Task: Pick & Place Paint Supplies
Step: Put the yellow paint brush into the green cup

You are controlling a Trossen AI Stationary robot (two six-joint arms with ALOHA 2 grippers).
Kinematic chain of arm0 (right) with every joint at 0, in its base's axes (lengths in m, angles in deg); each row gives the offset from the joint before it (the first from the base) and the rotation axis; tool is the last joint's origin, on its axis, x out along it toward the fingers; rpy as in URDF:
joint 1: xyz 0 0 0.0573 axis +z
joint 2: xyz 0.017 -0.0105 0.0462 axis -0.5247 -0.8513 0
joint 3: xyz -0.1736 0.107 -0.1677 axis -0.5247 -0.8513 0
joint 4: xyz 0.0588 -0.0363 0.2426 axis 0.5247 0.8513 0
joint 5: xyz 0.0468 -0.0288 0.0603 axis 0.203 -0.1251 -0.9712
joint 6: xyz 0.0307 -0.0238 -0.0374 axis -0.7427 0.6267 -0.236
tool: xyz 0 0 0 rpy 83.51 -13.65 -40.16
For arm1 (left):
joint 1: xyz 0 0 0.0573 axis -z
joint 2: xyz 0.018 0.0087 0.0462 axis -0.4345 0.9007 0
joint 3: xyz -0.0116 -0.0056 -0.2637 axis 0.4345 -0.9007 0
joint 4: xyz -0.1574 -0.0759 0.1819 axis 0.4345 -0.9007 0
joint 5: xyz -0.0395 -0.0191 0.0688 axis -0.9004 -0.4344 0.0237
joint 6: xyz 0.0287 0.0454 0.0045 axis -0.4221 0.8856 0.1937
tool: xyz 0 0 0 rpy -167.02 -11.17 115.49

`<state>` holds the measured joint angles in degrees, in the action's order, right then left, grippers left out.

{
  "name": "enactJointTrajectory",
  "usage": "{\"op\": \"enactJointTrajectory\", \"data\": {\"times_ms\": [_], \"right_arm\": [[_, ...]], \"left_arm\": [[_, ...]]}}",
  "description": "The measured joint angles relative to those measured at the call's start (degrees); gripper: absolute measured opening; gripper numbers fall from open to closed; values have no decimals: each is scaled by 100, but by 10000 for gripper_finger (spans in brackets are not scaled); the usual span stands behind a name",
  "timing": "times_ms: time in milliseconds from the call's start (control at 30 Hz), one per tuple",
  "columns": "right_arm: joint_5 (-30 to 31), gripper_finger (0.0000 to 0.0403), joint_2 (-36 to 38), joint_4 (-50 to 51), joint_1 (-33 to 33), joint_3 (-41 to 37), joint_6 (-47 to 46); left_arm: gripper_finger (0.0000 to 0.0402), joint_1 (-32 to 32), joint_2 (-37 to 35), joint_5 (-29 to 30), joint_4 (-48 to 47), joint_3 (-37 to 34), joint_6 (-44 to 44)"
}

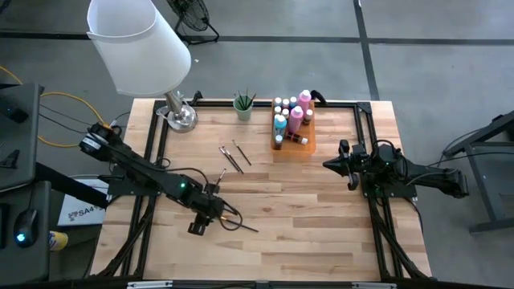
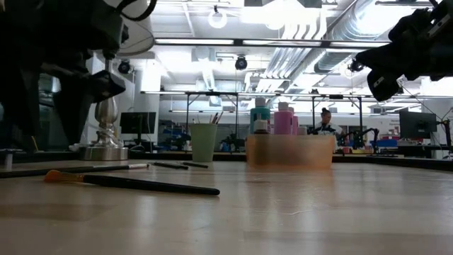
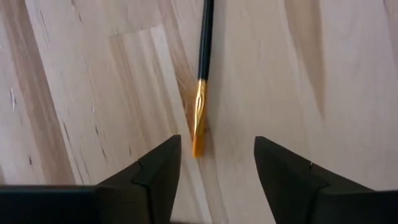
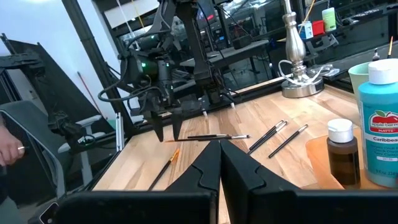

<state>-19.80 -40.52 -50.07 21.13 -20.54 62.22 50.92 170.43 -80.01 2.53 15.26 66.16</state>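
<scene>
Big pale wooden table (image 1: 321, 209) fills the high view, with a large white lampshade (image 1: 136, 44) on its silver base (image 1: 181, 116) at the far left corner. On the far side sits an orange tray (image 1: 294, 147) packed with pale-capped paint bottles (image 1: 291, 116), pink and teal among them, and beside it a pale green cup (image 1: 243, 108) holding brushes.

The left gripper (image 3: 216, 165) hovers low over the near-left boards, fingers apart, straddling the orange bristle tip of a thin dark-handled paintbrush (image 3: 203, 74); its wrist view shows that gap. The right gripper (image 4: 220, 163) waits near the right edge, fingers together.

The right wrist view picks out a tall teal bottle (image 4: 379, 124), cut off at the frame edge, its label reading "apple barrel MATTE", next to a small brown bottle (image 4: 342, 152). The low view hides the tray's smaller bottles behind its wall. More brushes (image 1: 233, 155) lie loose mid-table.
</scene>
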Motion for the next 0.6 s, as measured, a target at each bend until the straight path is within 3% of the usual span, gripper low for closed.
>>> {"op": "enactJointTrajectory", "data": {"times_ms": [100,333,600], "right_arm": [[0,2,0,2,-1,0,0],[0,2,2,1,-1,0,2],[0,2,0,3,0,0,2]], "left_arm": [[200,0,8,56,145,-97,-1],[200,274,-208,111,1471,-989,-141],[200,619,-710,1176,2281,-1760,-476]]}}
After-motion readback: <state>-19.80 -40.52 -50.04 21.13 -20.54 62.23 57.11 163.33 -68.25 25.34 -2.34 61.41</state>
